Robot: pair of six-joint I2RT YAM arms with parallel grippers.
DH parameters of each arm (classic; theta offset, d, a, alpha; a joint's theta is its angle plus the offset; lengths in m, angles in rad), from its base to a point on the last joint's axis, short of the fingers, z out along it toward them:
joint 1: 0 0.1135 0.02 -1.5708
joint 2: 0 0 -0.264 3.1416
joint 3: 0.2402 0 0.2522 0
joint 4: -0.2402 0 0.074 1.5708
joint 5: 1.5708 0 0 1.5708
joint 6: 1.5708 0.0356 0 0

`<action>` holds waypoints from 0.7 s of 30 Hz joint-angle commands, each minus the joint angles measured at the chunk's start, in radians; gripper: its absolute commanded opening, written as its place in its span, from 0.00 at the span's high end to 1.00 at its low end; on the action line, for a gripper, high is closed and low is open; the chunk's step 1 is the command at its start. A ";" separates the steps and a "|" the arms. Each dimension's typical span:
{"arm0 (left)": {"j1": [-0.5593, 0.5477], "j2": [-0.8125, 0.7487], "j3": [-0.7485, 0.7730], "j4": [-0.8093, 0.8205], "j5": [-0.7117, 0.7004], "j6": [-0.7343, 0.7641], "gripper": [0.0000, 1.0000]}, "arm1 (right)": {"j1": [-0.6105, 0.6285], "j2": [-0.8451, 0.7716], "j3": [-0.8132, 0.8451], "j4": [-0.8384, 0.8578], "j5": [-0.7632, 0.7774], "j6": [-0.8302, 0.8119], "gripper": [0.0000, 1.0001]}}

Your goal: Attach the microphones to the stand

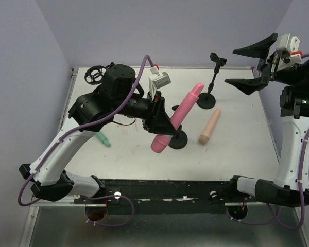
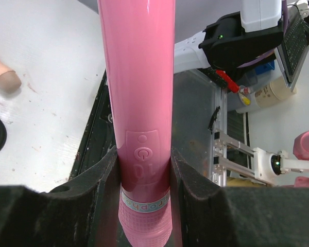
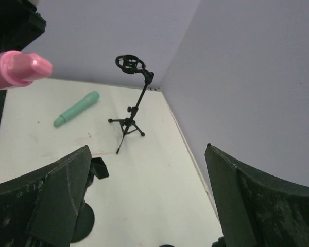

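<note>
Soft, even light is filling all three views, apparently falling from overhead. In the top view the white table (image 1: 237, 154) is reading bright without blowing out. Only faint, soft-edged shadows are lying beside the things standing toward its far edge. In the left wrist view a pale streak of glare is running down the glossy pink microphone (image 2: 139, 77). The left gripper (image 2: 144, 170) is sinking into near-black along the bottom, with little detail showing. In the right wrist view the right gripper (image 3: 147, 154) is looming dark and slightly out of focus in the lower corners, while the tripod stand (image 3: 129, 109) near the table's far corner is showing crisp.
</note>
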State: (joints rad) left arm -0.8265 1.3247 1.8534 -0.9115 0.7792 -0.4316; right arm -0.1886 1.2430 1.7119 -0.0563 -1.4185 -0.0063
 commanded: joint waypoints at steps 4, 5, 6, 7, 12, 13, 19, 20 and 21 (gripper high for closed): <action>0.001 0.048 0.046 0.040 0.117 -0.093 1.00 | 0.005 0.006 0.143 -0.641 -0.087 -0.668 0.00; 0.001 0.056 0.052 0.051 0.127 -0.110 1.00 | 0.005 -0.002 0.161 -0.753 -0.044 -0.831 0.00; 0.001 0.064 0.058 0.059 0.140 -0.128 1.00 | 0.003 -0.008 0.175 -0.865 -0.007 -0.959 0.00; 0.001 0.071 0.062 0.069 0.152 -0.143 1.00 | 0.005 -0.014 0.181 -0.932 0.031 -1.072 0.00; 0.001 0.102 0.050 0.117 0.198 -0.223 1.00 | 0.005 -0.043 0.180 -1.203 0.090 -1.469 0.00; 0.000 0.108 0.044 0.128 0.206 -0.246 1.00 | 0.005 -0.048 0.180 -1.271 0.089 -1.562 0.00; -0.003 0.162 0.062 0.190 0.224 -0.366 1.00 | 0.005 -0.115 0.109 -1.363 0.078 -1.750 0.00; -0.002 0.178 0.069 0.204 0.229 -0.393 1.00 | 0.005 -0.125 0.103 -1.363 0.072 -1.758 0.00; -0.002 0.192 0.075 0.221 0.238 -0.421 1.00 | 0.005 -0.131 0.100 -1.361 0.066 -1.761 0.00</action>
State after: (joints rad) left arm -0.8268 1.4662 1.8889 -0.7837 0.9577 -0.7090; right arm -0.1886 1.1522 1.8370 -1.2564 -1.3479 -1.5887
